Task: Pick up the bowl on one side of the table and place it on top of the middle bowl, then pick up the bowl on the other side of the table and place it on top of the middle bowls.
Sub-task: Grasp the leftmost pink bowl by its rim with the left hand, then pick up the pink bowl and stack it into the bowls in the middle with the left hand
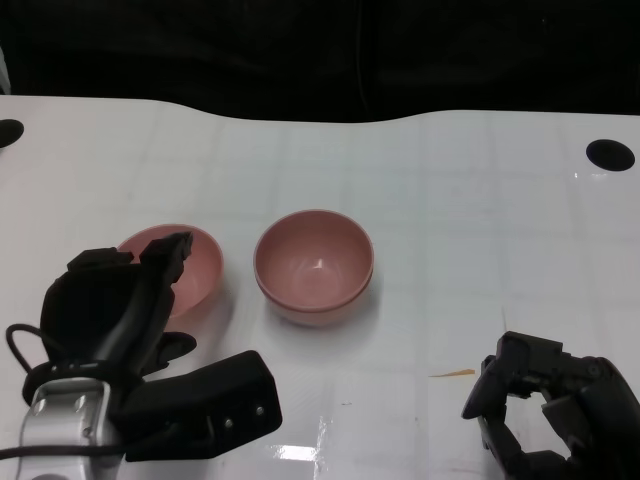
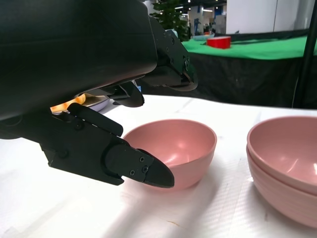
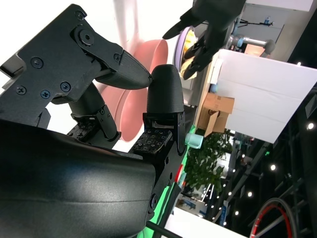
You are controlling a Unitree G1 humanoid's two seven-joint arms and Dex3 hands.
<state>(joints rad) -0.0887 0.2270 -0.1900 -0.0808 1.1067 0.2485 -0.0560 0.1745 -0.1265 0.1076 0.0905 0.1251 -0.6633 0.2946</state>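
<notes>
Two pink bowls sat stacked in the middle, and one more waited by the robot's left hand.

The white table (image 1: 450, 200) filled most of the head view. The stacked bowls (image 1: 314, 265) stood in the center of the frame, one inside the other. The single pink bowl (image 1: 190, 265) sat to their left, near them but apart, partly hidden behind the left hand (image 1: 130, 330) at the lower left. That hand held nothing. Its fingers (image 2: 143, 168) were spread apart, some reaching over the single bowl's rim and one low beside its wall. I could not tell if any touched it. The right hand (image 1: 550, 400) rested at the lower right, well apart from the bowls, fingers curled in on nothing.
</notes>
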